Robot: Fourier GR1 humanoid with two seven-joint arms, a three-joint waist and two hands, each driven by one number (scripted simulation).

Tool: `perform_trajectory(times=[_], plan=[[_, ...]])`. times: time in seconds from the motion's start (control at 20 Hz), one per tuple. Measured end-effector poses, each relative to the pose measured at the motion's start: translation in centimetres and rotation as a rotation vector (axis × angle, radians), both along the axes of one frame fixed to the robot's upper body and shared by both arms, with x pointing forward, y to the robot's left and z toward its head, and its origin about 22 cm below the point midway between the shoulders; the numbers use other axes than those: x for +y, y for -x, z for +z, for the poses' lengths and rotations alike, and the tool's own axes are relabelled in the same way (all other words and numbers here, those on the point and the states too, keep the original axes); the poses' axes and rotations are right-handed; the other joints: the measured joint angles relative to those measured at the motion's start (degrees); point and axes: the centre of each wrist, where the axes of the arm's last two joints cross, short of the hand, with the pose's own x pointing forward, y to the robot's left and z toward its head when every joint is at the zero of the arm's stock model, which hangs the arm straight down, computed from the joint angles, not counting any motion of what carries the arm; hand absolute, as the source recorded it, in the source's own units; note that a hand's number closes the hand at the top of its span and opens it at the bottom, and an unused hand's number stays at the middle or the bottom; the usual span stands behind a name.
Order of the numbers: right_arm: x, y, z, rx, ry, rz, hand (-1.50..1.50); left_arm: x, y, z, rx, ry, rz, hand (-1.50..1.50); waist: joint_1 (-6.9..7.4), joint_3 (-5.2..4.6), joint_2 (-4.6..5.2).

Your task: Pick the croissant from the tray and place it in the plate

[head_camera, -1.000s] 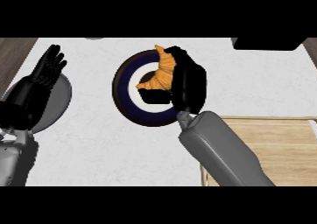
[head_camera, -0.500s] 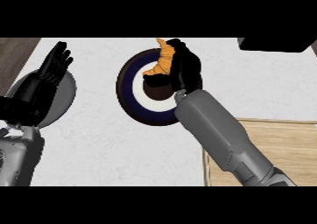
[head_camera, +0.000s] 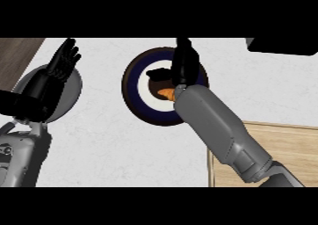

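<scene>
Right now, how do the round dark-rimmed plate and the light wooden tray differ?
The plate is round, dark-rimmed with a white ring; the tray is rectangular pale wood. The orange croissant is over the plate, not the tray. Both lie flat on the white counter.

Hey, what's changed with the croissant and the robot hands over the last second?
The right robot hand has let go of the croissant. Before, the hand was curled round it above the plate's far side; now the croissant lies on the dark centre of the plate, half hidden by the wrist, and the hand stretches straight past it. The left robot hand stayed open at the left. The plate and the wooden tray kept their places.
</scene>
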Motion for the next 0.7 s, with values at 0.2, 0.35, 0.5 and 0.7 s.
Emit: perform_trajectory(times=[0.2, 0.35, 0.5, 0.7], plan=[[-0.3, -0.2, 0.5, -0.103, -0.099, -0.018, -1.5, 0.3, 0.1, -0.2, 0.002, -0.002, 0.008, 0.0, -0.16, 0.02, -0.08], [-0.6, 0.1, 0.7, -0.16, -0.195, -0.012, -1.5, 0.7, 0.1, 0.0, 0.004, -0.002, 0.011, 0.0, -0.45, 0.05, -0.16], [-1.2, 0.4, 0.6, -0.197, -0.281, -0.018, -1.5, 0.8, 0.2, 0.2, 0.006, 0.002, 0.022, 0.0, -1.42, 0.04, -0.5], [-2.5, 1.0, -0.4, -0.226, -0.38, -0.036, -1.5, 1.5, 0.5, 0.2, 0.016, -0.002, 0.048, 0.0, -2.98, 0.01, -0.96]])
